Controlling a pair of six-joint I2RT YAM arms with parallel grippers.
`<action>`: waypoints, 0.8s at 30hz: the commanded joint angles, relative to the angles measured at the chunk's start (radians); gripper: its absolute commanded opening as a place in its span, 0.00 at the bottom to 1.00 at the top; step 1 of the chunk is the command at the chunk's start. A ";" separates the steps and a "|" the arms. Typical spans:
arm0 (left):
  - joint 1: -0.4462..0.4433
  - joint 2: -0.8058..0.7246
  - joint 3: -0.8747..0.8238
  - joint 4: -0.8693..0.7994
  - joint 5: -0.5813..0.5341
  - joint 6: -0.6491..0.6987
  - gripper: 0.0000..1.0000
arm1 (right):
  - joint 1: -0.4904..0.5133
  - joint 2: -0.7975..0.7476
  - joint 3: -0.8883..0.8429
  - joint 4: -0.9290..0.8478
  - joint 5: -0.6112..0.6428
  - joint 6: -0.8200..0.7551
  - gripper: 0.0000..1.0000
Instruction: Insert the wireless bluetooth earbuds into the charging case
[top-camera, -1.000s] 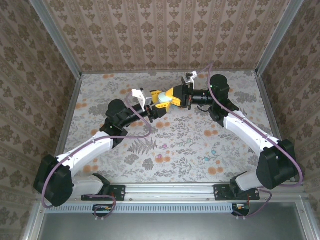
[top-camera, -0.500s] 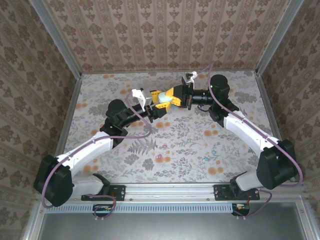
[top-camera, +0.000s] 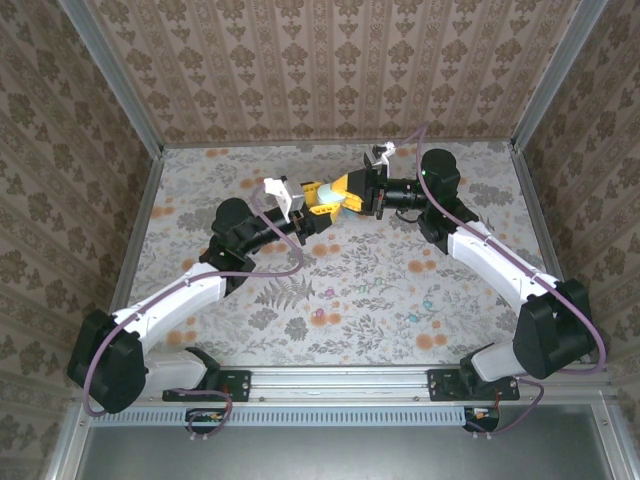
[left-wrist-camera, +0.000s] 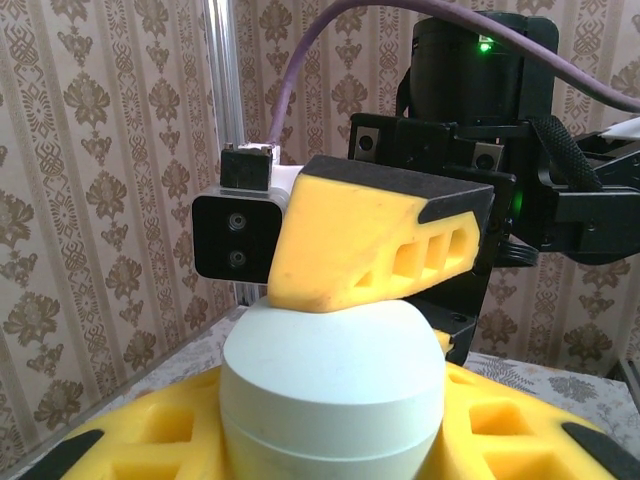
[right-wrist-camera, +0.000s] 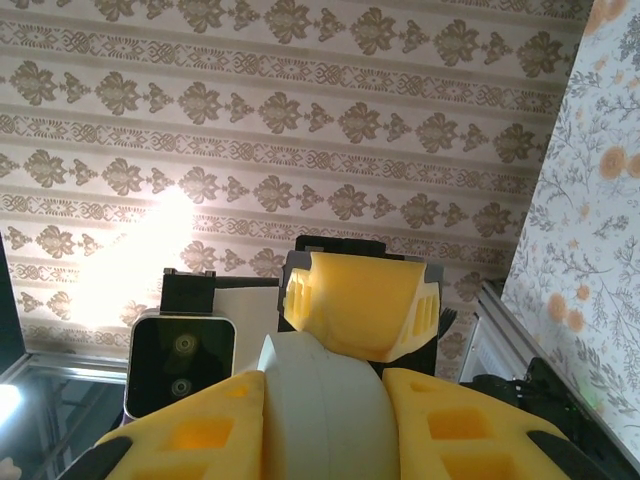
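Case: pale mint, smooth, rounded plastic charging case (left-wrist-camera: 335, 390), its base cut off.
Right gripper (right-wrist-camera: 325, 390): ribbed yellow fingers clamp the case.
Left gripper (top-camera: 318, 203): seemingly gripping it too.

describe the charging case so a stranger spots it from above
At the far middle of the floral table, the left arm meets the right arm. The charging case is pinched between their yellow fingers: a pale, rounded pebble, plain against the printed cloth.

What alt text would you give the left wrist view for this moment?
A pale rounded charging case sits between the yellow fingers of the left gripper, with a yellow finger of the right gripper resting on its top. Patterned wallpaper stands behind.
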 joint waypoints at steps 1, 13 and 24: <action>-0.009 -0.009 0.027 -0.002 0.035 0.006 0.32 | -0.007 -0.026 0.026 -0.075 0.042 -0.083 0.42; -0.008 -0.021 -0.024 0.069 0.043 -0.080 0.30 | -0.029 -0.259 0.109 -0.728 0.266 -0.976 0.66; -0.010 0.007 -0.006 0.090 0.107 -0.128 0.30 | 0.012 -0.246 0.168 -0.868 0.302 -1.208 0.66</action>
